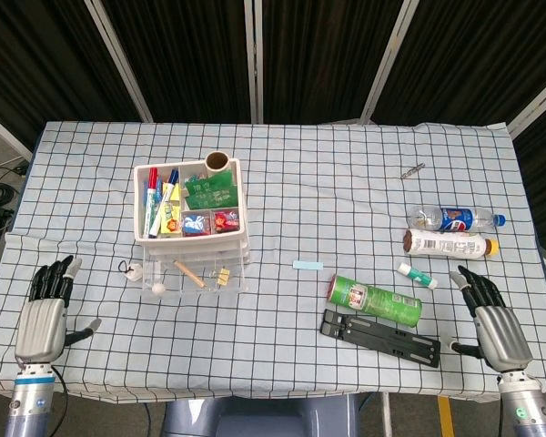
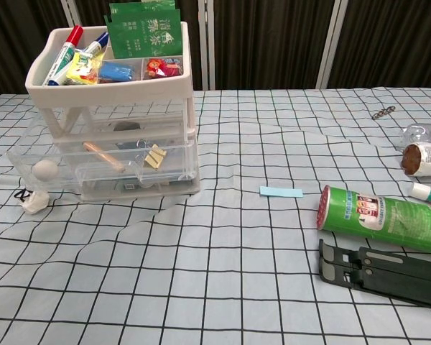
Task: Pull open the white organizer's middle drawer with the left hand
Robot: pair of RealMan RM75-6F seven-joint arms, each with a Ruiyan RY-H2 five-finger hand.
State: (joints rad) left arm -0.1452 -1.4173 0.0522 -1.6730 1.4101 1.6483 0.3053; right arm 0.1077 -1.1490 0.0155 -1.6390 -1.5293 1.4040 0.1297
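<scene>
White plastic organizer (image 1: 190, 218) is sitting on the checked tablecloth (image 1: 328, 337) toward the left half of the tabletop, its top tray holding markers (image 1: 151, 193) and a green packet (image 1: 209, 191). Its clear middle drawer (image 1: 177, 273) is sticking out toward the front edge, with a small white ball (image 2: 45, 170) and a wooden stick (image 2: 104, 155) lying inside it. A small white tag with a black loop (image 2: 33, 201) is lying on the cloth just beside the drawer's front left corner.

The left hand (image 1: 43, 314) is moving in the air near the front left corner of the tabletop, well apart from the drawer, fingers spread and holding nothing. The right hand (image 1: 493, 320) is hovering near the front right corner, fingers likewise extended and empty. Neither hand is showing in the chest view.

A green can (image 1: 374, 301) is lying on its side right of centre, touching a black folding stand (image 1: 380, 337) in front of it. A light blue slip (image 1: 308, 265) is lying near the centre. Two bottles (image 1: 450, 230) are lying side by side toward the right edge, with a small white tube (image 1: 418, 275) just in front of them.
</scene>
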